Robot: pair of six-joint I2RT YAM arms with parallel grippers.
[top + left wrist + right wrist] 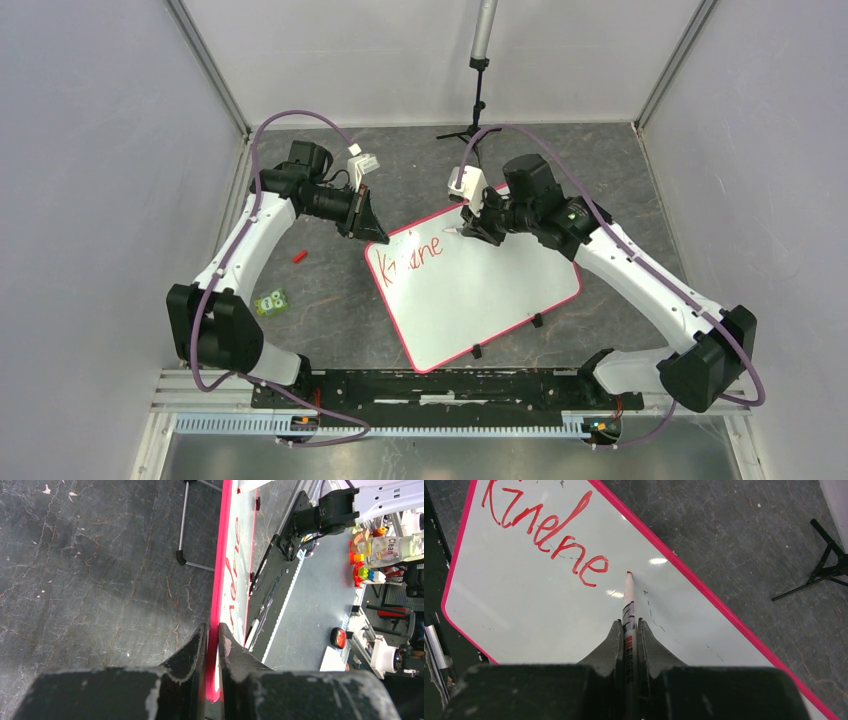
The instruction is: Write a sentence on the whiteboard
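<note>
The whiteboard (480,290) lies tilted on the dark table, white with a red-pink rim. Red handwritten letters of the sentence (410,262) run along its far left part; in the right wrist view the sentence (549,527) reads about "Kindne". My left gripper (365,226) is shut on the board's far left corner, and its fingers pinch the pink rim (220,555) at the left gripper (212,627). My right gripper (629,622) is shut on a white marker (629,600). The marker's red tip touches the board just right of the last letter.
A small red cap (298,256) and a green block (270,302) lie left of the board. A black tripod stand (478,90) rises at the back centre. Two black clips (537,321) sit on the board's near edge. Grey walls close in both sides.
</note>
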